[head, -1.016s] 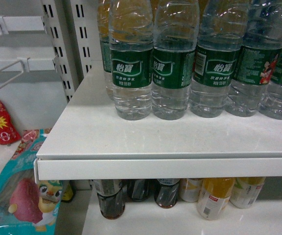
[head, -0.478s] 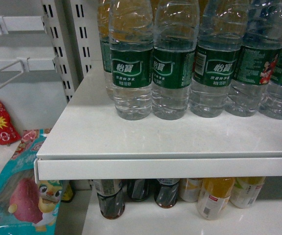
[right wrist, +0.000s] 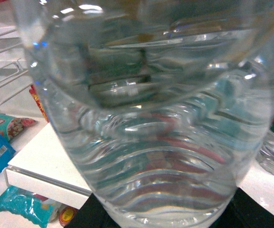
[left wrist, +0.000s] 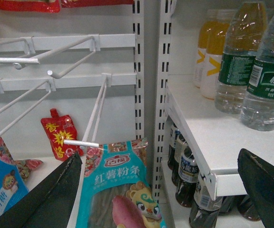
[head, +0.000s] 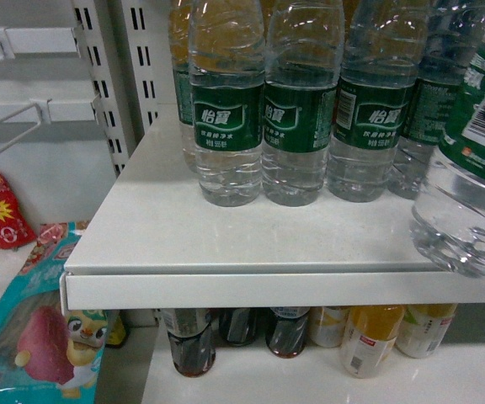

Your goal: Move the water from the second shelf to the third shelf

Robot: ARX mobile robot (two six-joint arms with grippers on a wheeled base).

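At the 3 o'clock edge of my head view a water bottle (head: 470, 168) now fills the frame edge, large and close, where half a second ago I saw only the standing row. It hangs tilted in front of the shelf (head: 242, 244), its base over the front lip, apart from the row behind. I read that as the bottle lifted clear of its shelf and on its way; the placing on the other shelf is not yet done.

The right wrist view is almost all clear ribbed plastic (right wrist: 151, 118), so the bottle sits right against that camera. I take it the right tool carries it, but I cannot see its fingers, so I cannot tell how they stand. The left tool (left wrist: 161, 190) hangs at 9 o'clock of the shelf with its dark fingers (left wrist: 46, 199) wide apart, holding nothing.

Counting in the head view: three green-labelled bottles (head: 226, 109) stand plainly in the front row at 12 o'clock, a fourth (head: 423, 109) is partly hidden behind the carried one, and more stand behind that I cannot count. On the shelf below (head: 310, 379) I count three dark cola bottles (head: 188, 341) and three orange juice bottles (head: 369, 337). Snack bags (head: 40, 337) lie at 8 o'clock.
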